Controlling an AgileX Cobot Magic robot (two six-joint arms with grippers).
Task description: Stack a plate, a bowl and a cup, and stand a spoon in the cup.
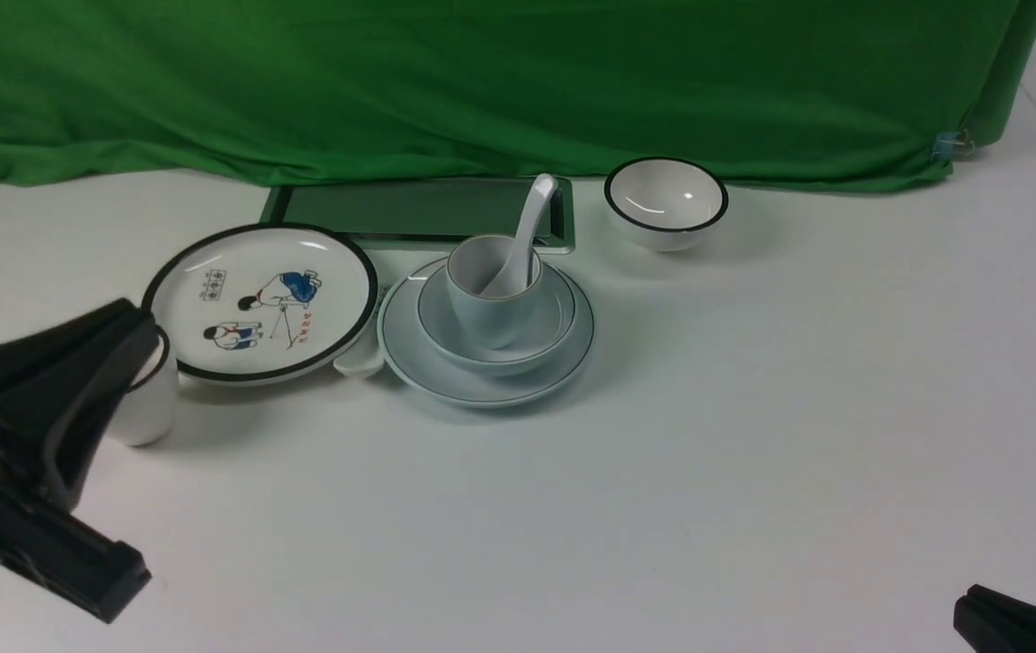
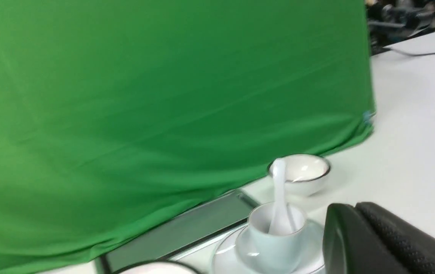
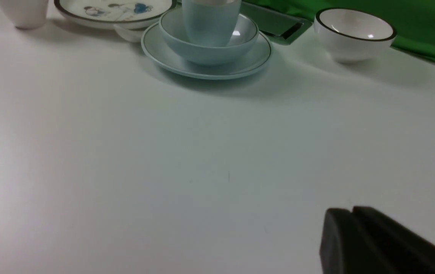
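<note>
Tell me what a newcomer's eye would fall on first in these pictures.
First the green cloth filling the back of the table. Then, mid-table in front of it, the pale blue stack: a plate, a bowl on it, a cup in the bowl, and a white spoon standing in the cup. Just left of the stack lies a black-rimmed plate with cartoon figures.

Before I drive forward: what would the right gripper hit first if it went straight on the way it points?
Probably the bare table: the right gripper points low across open surface. The plate and the black-rimmed bowl lie farther on; depth is unclear.
</note>
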